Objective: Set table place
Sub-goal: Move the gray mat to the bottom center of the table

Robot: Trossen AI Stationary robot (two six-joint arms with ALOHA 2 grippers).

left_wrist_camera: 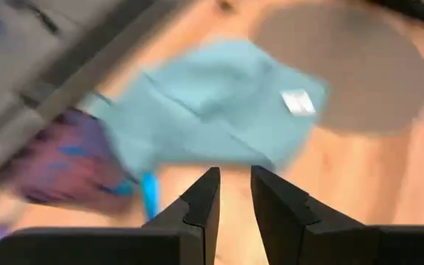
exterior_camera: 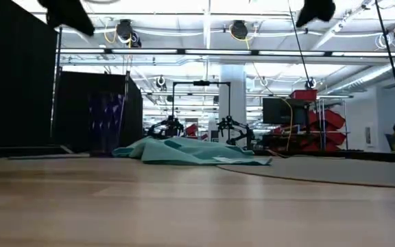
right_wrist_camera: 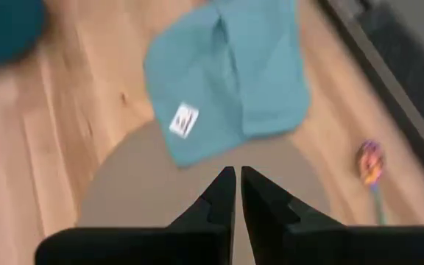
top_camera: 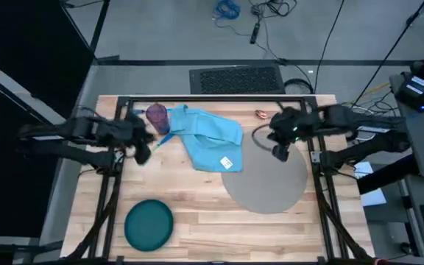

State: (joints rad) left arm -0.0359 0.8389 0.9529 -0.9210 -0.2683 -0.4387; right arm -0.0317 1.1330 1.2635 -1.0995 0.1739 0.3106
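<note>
The round grey placemat [top_camera: 267, 182] lies flat on the table's [top_camera: 197, 202] right half. A dark teal plate [top_camera: 149, 223] rests flat near the front left. A light blue napkin [top_camera: 208, 136] lies crumpled at the far middle, its tagged corner [right_wrist_camera: 185, 120] over the placemat's [right_wrist_camera: 197, 199] edge. My left gripper [top_camera: 144, 151] hovers slightly open above the wood left of the napkin [left_wrist_camera: 219, 103]. My right gripper [top_camera: 280, 151] hangs shut above the placemat's far edge. Both are high above the table in the low view, left gripper [exterior_camera: 70, 15] and right gripper [exterior_camera: 315, 9].
A purple cup [top_camera: 157, 118] stands upright at the far left beside the napkin, with a blue utensil handle [top_camera: 164, 140] next to it. A multicoloured spoon [right_wrist_camera: 370, 165] lies near the far edge, right of the napkin. Bare wood stretches between the plate and the placemat.
</note>
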